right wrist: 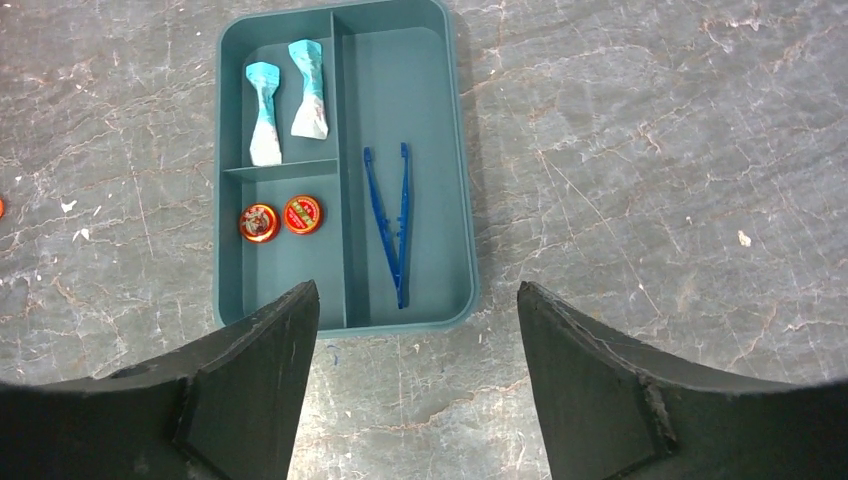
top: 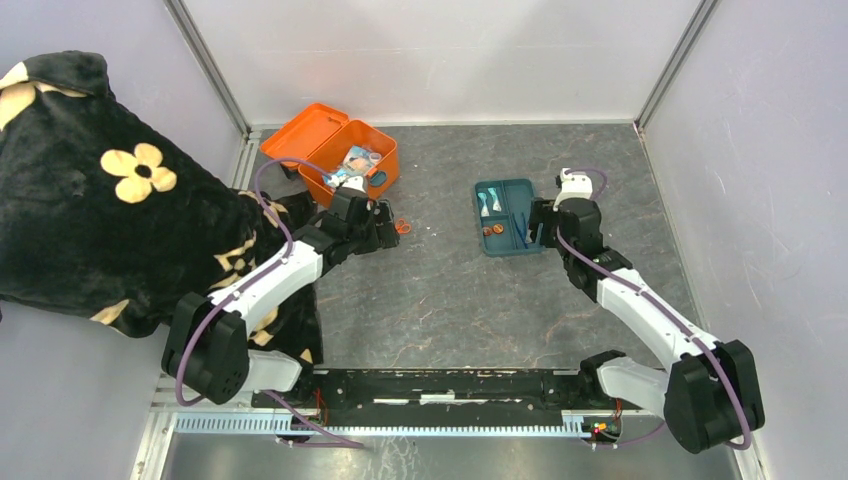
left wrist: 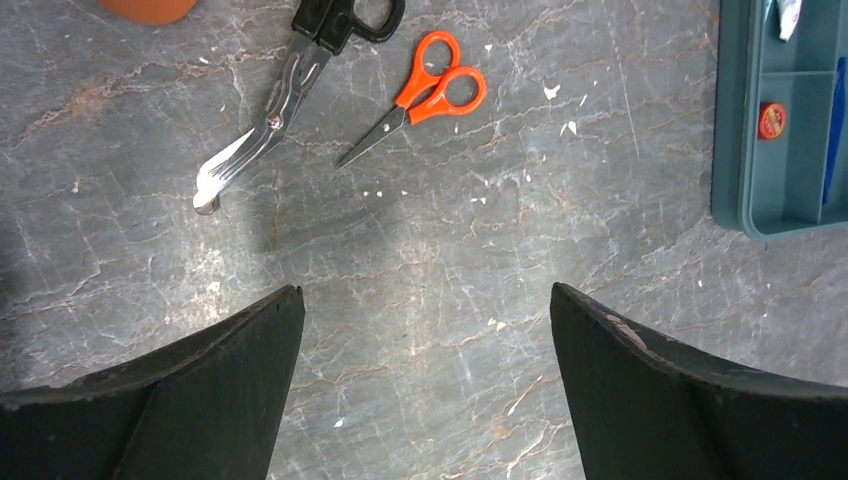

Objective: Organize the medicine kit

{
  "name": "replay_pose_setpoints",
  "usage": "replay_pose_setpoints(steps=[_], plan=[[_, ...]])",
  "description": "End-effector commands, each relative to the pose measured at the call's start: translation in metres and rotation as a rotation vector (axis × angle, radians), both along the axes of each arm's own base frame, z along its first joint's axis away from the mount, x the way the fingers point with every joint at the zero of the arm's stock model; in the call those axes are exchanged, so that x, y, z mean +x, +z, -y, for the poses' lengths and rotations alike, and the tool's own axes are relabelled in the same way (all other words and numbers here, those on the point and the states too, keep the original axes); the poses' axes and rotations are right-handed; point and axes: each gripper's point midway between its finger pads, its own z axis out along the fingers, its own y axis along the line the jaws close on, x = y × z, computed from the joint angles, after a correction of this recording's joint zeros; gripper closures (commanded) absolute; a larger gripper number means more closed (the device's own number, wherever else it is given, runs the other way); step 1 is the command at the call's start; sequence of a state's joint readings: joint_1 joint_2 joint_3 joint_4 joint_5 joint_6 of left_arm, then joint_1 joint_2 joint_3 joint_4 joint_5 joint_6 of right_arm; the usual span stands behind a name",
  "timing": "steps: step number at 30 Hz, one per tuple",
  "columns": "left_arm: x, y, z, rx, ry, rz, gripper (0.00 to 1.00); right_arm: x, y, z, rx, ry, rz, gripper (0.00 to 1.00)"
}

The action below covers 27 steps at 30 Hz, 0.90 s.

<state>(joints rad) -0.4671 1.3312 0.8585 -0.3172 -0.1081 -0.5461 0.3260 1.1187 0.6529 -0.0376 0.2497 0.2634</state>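
The orange medicine kit (top: pixel 385 150) stands open at the back left, lid (top: pixel 303 130) laid back, with packets inside. My left gripper (top: pixel 388 226) is open and empty just in front of it, above bare table (left wrist: pixel 425 300). Orange-handled scissors (left wrist: pixel 432 92) and black-handled shears (left wrist: pixel 285 95) lie ahead of its fingers. The teal compartment tray (top: pixel 520 190) lies at centre right. My right gripper (top: pixel 535 232) is open and empty at the tray's near edge (right wrist: pixel 415 290). The tray (right wrist: pixel 400 90) holds two sachets (right wrist: pixel 265 115), two small red tins (right wrist: pixel 280 218) and blue tweezers (right wrist: pixel 393 220).
A black cloth with yellow flowers (top: pixel 90 180) covers the left side beside the left arm. Grey walls with metal corner posts (top: pixel 215 70) close in the table. The tray's corner (left wrist: pixel 790 190) shows at the right of the left wrist view.
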Motion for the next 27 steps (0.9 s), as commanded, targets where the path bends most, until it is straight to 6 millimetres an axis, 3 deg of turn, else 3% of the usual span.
replay_pose_setpoints(steps=[1,11,17,27], plan=[[0.016,0.005,0.004,-0.052,0.079,0.046,0.02,0.003,0.011,0.004,0.050,-0.059,0.064,0.20],[0.023,0.005,-0.008,-0.047,0.185,0.072,0.00,-0.003,0.012,-0.026,0.112,0.117,0.069,0.18],[0.021,-0.001,-0.017,-0.002,0.196,0.070,0.00,-0.004,0.014,-0.031,0.119,0.149,0.067,0.18],[0.038,-0.026,-0.021,0.094,0.187,0.067,0.00,-0.015,0.017,-0.046,0.126,0.266,0.060,0.19]])
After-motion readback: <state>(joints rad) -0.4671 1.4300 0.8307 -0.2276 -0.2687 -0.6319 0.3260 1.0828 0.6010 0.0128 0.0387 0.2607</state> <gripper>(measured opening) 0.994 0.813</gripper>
